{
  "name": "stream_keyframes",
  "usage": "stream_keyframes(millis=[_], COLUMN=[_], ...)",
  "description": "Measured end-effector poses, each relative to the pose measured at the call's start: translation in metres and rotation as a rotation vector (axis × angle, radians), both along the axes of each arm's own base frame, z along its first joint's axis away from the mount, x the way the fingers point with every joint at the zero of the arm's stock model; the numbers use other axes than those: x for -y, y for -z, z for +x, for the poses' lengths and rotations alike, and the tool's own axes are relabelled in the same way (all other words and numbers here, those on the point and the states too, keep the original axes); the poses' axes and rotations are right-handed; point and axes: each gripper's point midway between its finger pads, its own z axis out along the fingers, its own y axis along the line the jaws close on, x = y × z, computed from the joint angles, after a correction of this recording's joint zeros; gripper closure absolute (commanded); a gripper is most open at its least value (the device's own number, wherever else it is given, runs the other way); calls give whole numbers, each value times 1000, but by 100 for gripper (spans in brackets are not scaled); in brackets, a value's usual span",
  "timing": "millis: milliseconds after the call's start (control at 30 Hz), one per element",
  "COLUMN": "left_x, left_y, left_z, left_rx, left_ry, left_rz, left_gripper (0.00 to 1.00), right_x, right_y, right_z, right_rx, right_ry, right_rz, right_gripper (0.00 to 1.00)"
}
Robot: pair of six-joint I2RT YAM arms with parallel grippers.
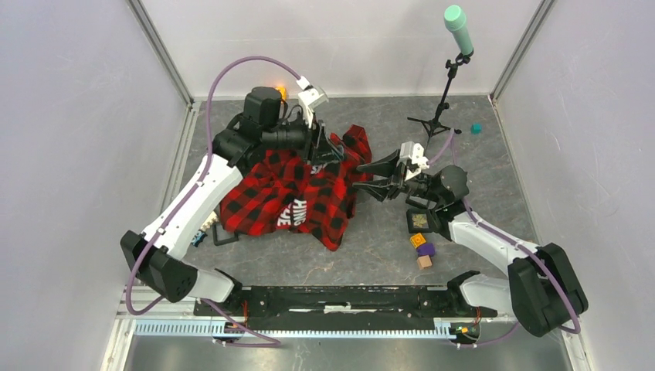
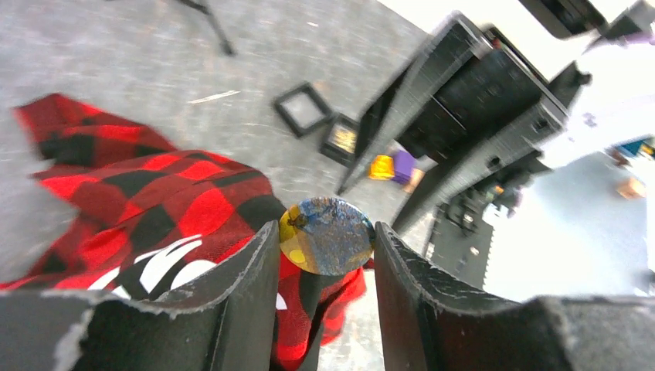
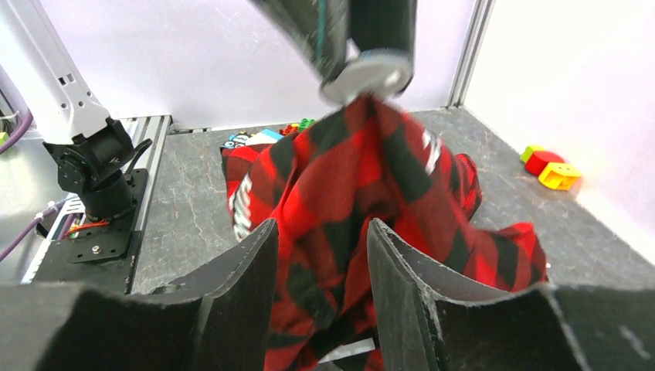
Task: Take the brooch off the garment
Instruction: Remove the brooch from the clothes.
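In left claw [image 2: 326, 233], brooch [image 2: 327, 236] above hanging garment [image 2: 154, 202]

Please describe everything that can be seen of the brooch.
The brooch is a round, flat disc. Its face looks glossy, mottled dark blue with yellow and gold patches. The left gripper pinches it by its edges and holds it above the table. In the right wrist view the red-and-black shirt hangs from it in a peak, so it appears still attached.
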Motion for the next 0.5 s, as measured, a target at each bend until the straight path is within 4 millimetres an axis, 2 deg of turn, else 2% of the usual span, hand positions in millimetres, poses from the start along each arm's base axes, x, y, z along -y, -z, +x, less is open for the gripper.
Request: stream_keyframes(millis=[100, 167, 367, 500], left_x=[8, 12, 15, 15], left_y=[6, 2, -1, -3], left_z=[-19, -28, -36, -41], left_rx=[-56, -95, -190, -213], left_ry=[124, 192, 272, 293], left_rz=[-51, -92, -148, -159], left_gripper=[76, 76, 75, 75], right_x=[0, 1, -1, -4], right_y=[-9, -13, -26, -23], right_z=[-1, -2, 5, 6], right_rx=[40, 71, 166, 160], right_ry=[-4, 2, 31, 37], right_rz=[1, -9, -51, -65], right_gripper=[48, 48, 49, 49])
